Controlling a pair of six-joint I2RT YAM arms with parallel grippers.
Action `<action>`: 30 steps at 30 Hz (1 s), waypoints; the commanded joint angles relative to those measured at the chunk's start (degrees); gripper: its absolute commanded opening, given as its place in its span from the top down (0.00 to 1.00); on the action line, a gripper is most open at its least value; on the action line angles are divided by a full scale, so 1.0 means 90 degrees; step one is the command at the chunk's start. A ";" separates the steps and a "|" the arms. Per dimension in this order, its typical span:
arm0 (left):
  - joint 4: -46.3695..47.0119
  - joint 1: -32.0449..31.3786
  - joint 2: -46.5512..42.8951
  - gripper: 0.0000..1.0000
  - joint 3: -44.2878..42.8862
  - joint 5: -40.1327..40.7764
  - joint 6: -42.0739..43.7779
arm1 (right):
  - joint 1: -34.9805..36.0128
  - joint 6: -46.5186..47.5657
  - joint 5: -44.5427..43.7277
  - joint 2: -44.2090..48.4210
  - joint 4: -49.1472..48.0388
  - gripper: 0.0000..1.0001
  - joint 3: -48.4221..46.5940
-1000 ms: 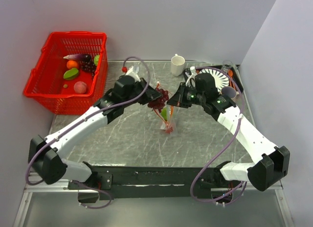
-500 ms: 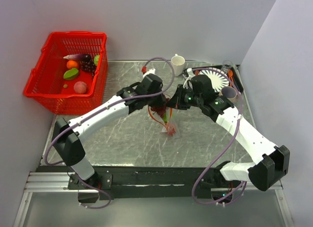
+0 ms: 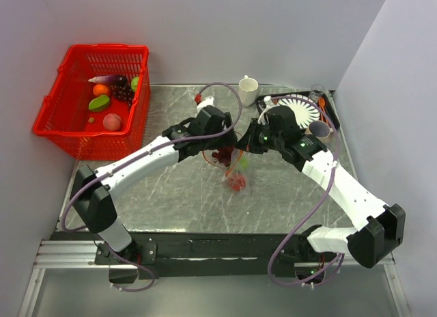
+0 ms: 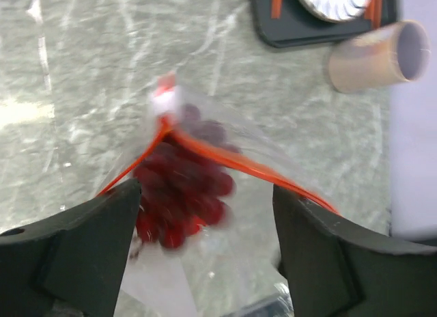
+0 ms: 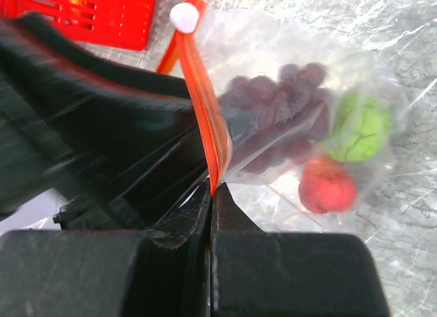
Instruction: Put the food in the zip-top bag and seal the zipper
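The clear zip-top bag hangs above the table, and my right gripper is shut on its red-orange zipper strip. A white slider sits at the strip's far end. Inside the bag are a dark purple grape bunch, a green piece and a red piece. My left gripper hovers right over the bag's mouth with its fingers spread wide and nothing in them. The grapes lie blurred just below them, between the two zipper lips. In the top view both grippers meet at the bag.
A red mesh basket with several food pieces stands at the back left. A white cup stands at the back. To the right are a black tray with a white plate, and a paper cup standing upright.
My left arm came down to the bag's mouth with the grapes. Its fingers then opened and the bunch dropped into the bag. The right gripper kept its hold on the zipper.
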State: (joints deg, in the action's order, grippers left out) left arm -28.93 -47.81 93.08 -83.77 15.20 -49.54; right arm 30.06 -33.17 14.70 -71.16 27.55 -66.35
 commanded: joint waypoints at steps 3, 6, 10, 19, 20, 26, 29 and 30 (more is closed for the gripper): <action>-0.0154 -0.0078 -0.0634 0.19 -0.0848 -0.0381 0.0465 | 0.0048 -0.0113 -0.0129 0.0152 -0.0385 1.00 0.0077; -0.0438 -0.0049 -0.0887 0.33 -0.0956 -0.0303 0.0563 | 0.0048 -0.0133 -0.0129 0.0123 -0.0415 1.00 0.0096; -0.0653 0.0068 -0.1162 0.40 -0.0664 -0.0108 0.0583 | 0.0048 -0.0152 -0.0090 0.0074 -0.0415 1.00 0.0028; -0.0517 0.0244 -0.1533 0.32 0.0791 -0.0262 0.0203 | 0.0048 -0.0240 -0.0003 0.0065 -0.0541 1.00 -0.0011; -0.0487 0.0244 -0.1524 0.33 0.0975 -0.0331 0.0173 | 0.0048 -0.0260 0.0027 0.0064 -0.0561 1.00 -0.0011; -0.0311 0.0244 -0.1251 0.65 0.1348 -0.0332 0.0123 | 0.0048 -0.0299 0.0164 0.0035 -0.0610 1.00 -0.0011; -0.0486 0.0234 -0.1192 0.99 0.1134 -0.0254 0.0250 | 0.0038 -0.0260 0.0193 0.0055 -0.0561 1.00 -0.0011; -0.0564 0.0244 -0.1201 0.99 0.1047 -0.0234 0.0308 | 0.0048 -0.0221 0.0183 0.0055 -0.0542 1.00 -0.0001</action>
State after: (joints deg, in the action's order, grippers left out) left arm -33.78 -45.58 82.41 -71.48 12.23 -47.72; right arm 30.15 -35.33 15.66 -71.22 25.74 -65.65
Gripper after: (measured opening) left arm 0.039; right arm 0.009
